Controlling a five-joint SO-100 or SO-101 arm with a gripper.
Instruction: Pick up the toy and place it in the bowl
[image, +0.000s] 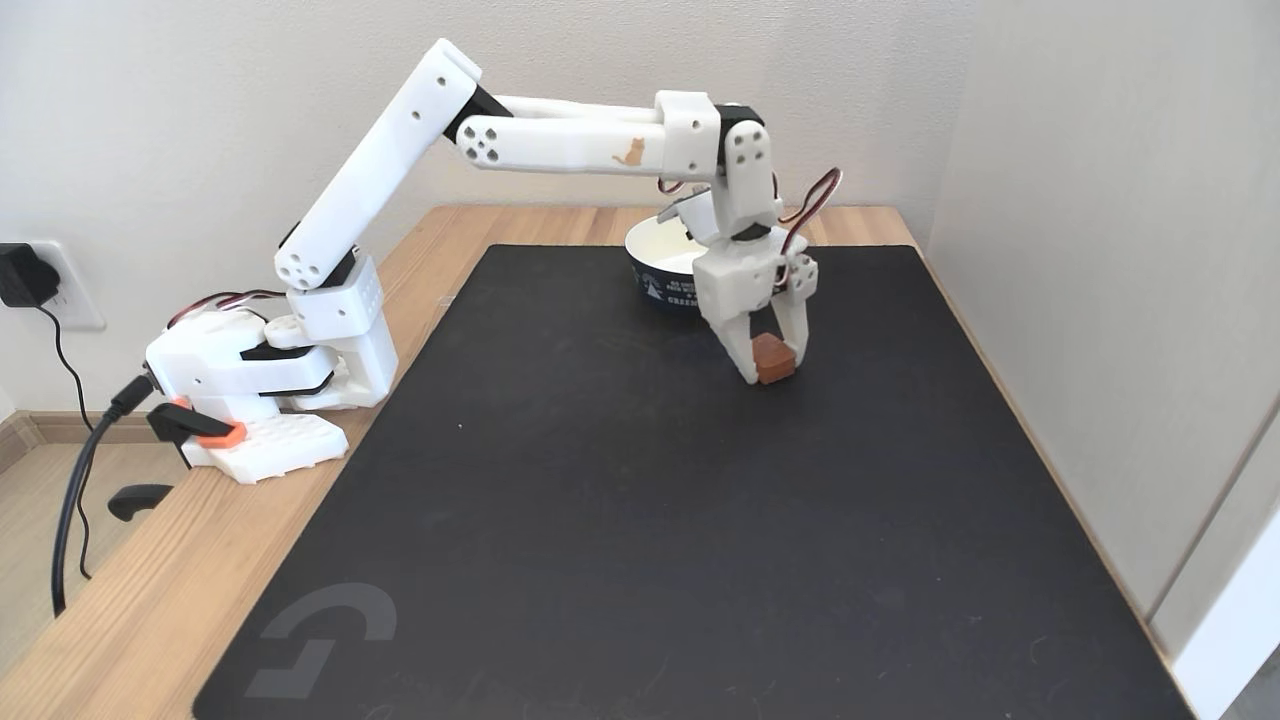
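Observation:
The toy (773, 358), a small reddish-brown blocky chunk, sits between the white fingers of my gripper (772, 368), which is shut on it and points down at the black mat (640, 500). Whether the toy rests on the mat or hangs just above it I cannot tell. The bowl (662, 270), white inside and dark navy outside with white print, stands just behind and to the left of the gripper near the mat's far edge. My wrist covers the bowl's right side.
The arm's white base (260, 390) is clamped at the wooden table's left edge, with cables and a wall plug (22, 275) beside it. A wall (1100, 250) runs close along the table's right side. The mat stretches wide toward the front.

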